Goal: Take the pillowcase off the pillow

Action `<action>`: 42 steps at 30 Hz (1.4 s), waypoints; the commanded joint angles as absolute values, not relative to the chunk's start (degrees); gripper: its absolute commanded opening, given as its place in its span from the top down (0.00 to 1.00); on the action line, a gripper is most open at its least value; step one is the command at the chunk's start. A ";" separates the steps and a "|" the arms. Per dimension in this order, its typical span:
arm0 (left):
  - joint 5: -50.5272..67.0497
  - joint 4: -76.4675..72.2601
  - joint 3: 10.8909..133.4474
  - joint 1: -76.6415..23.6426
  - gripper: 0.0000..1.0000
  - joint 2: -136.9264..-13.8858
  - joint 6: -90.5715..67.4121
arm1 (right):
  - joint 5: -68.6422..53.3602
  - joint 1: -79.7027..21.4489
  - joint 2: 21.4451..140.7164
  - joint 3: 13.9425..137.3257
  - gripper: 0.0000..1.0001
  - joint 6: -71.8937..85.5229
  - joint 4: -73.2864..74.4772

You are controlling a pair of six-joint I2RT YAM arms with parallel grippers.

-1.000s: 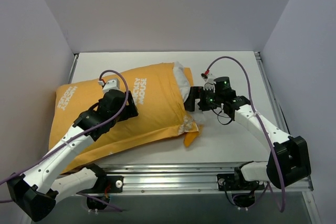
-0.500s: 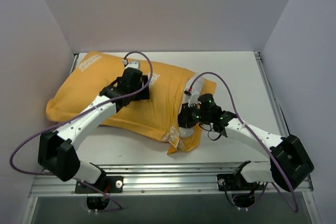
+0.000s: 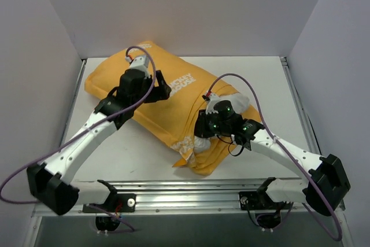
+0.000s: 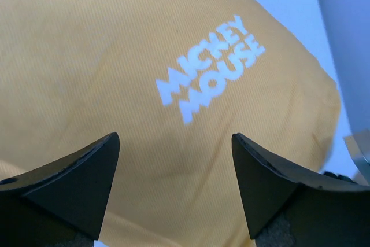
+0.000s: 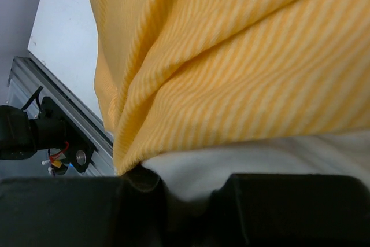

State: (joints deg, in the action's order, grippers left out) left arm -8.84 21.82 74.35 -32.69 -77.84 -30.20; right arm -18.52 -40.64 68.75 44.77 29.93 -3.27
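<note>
Noting the pillowcase (image 3: pixel 176 114) lying diagonally on the table (image 3: pixel 139 154), from the far left corner toward near centre, lettering (image 4: pixel 211 67) up, with the pillow (image 5: pixel 260 154) inside and its white fabric showing only at the near open end. My left gripper (image 4: pixel 174 143) hovers over the lettering, jaws spread wide, holding nothing. My right gripper (image 3: pixel 203 132) sits at that open end, jaws pressed together on white pillow fabric just under the orange hem.
</note>
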 commanded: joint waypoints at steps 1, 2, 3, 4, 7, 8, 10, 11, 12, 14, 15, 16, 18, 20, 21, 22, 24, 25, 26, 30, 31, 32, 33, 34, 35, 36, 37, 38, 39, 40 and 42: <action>-9.05 28.46 67.10 -32.87 0.14 -67.78 -40.74 | -12.58 -40.96 71.10 51.59 1.00 27.42 -5.71; -9.31 30.48 65.15 -33.05 0.14 -64.46 -42.35 | -12.22 -41.13 71.45 52.37 1.00 27.42 -5.89; -9.49 31.37 63.47 -33.13 0.15 -62.86 -44.02 | -11.96 -41.31 71.46 52.64 1.00 27.33 -5.80; -9.58 32.07 61.63 -33.22 0.16 -61.62 -47.51 | -11.78 -41.31 71.72 52.91 1.00 27.33 -5.71; -8.27 31.30 53.81 -33.49 0.18 -57.40 -53.85 | -11.43 -41.83 72.33 54.05 1.00 27.16 -4.49; -6.70 28.59 50.05 -33.40 0.19 -56.09 -55.09 | -11.60 -41.84 72.33 54.23 1.00 27.16 -4.31; -5.02 24.80 46.60 -33.49 0.20 -55.29 -58.51 | -11.69 -41.92 72.51 54.40 1.00 27.33 -4.39; -4.40 21.57 45.28 -33.49 0.21 -55.11 -59.41 | -11.78 -41.92 72.51 54.40 1.00 27.42 -4.39; -3.26 20.05 43.26 -33.49 0.22 -55.54 -60.02 | -11.78 -41.92 72.77 54.40 1.00 27.60 -4.57; -2.64 17.07 42.19 -33.66 0.23 -56.51 -60.56 | -11.86 -42.01 72.95 54.67 1.00 27.86 -4.75; -1.94 16.18 41.58 -33.66 0.25 -57.56 -60.56 | -11.87 -42.01 73.21 54.67 1.00 28.04 -5.09; -1.67 15.30 41.40 -33.66 0.26 -58.00 -60.56 | -11.87 -42.01 73.30 54.67 1.00 28.39 -5.27; -1.32 13.45 41.05 -33.75 0.30 -59.15 -60.56 | -11.78 -42.10 73.48 54.67 1.00 28.74 -5.80; -1.23 12.14 40.43 -33.92 0.33 -59.68 -60.56 | -11.43 -42.36 73.48 54.49 1.00 29.18 -6.06; -1.23 11.61 40.08 -33.93 0.37 -60.37 -60.73 | -11.43 -42.45 73.30 54.32 1.00 29.35 -6.33; -1.14 10.99 39.56 -33.84 0.39 -60.64 -60.99 | -11.34 -42.54 73.21 54.23 1.00 29.70 -6.50; -1.23 8.36 39.11 -33.84 0.48 -61.52 -61.35 | -11.42 -42.71 72.95 53.79 1.00 30.14 -6.94; -1.14 7.65 38.85 -33.84 0.61 -61.78 -61.70 | -11.60 -42.80 72.86 53.70 1.00 30.32 -6.94; -1.32 6.86 38.85 -33.84 0.70 -62.57 -61.70 | -11.60 -42.98 72.60 53.61 1.00 30.50 -6.68; -7.63 10.27 39.64 -32.53 0.98 -62.41 -61.08 | -9.50 -42.89 67.09 53.88 1.00 30.41 -3.53; -9.56 11.15 39.73 -31.74 0.98 -61.79 -61.00 | -8.19 -42.80 65.41 54.22 1.00 30.24 -2.12; -13.76 12.99 39.64 -30.86 0.98 -59.96 -61.00 | -5.04 -42.63 63.48 54.58 1.00 29.89 2.33; -15.89 13.96 39.64 -28.76 0.98 -58.98 -61.00 | -3.79 -41.76 60.15 55.80 1.00 29.19 4.90; -18.00 14.93 39.73 -27.52 0.98 -58.10 -60.91 | -2.65 -40.88 58.55 56.68 1.00 28.92 7.44; -21.58 16.77 39.99 -26.20 0.98 -56.70 -60.56 | -0.98 -39.91 56.88 57.56 1.00 28.74 12.78; -23.01 17.74 40.34 -23.23 0.98 -56.17 -59.77 | -0.53 -37.12 53.73 59.48 1.00 27.96 15.44; -24.07 19.23 40.60 -21.46 0.98 -55.73 -59.33 | -0.44 -35.52 52.22 60.55 1.00 27.60 17.64; -24.78 19.60 41.04 -19.79 0.98 -55.72 -58.63 | -0.18 -33.85 49.51 61.60 1.00 27.08 22.02; -25.31 19.60 41.57 -18.12 0.98 -55.81 -56.97 | -0.18 -31.14 48.44 62.74 1.00 25.50 24.24; -25.40 19.60 41.83 -14.97 0.98 -56.42 -56.00 | 1.91 -30.24 47.64 65.36 1.00 25.05 26.26; -27.49 19.42 42.80 -12.84 0.98 -57.13 -53.89 | 5.34 -29.80 46.85 67.75 1.00 24.61 31.71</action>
State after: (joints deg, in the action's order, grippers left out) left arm -3.66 11.86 42.39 -22.22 -55.53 -61.14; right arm -7.22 -33.87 53.54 60.05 29.74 19.25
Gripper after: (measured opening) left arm 0.035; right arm 0.097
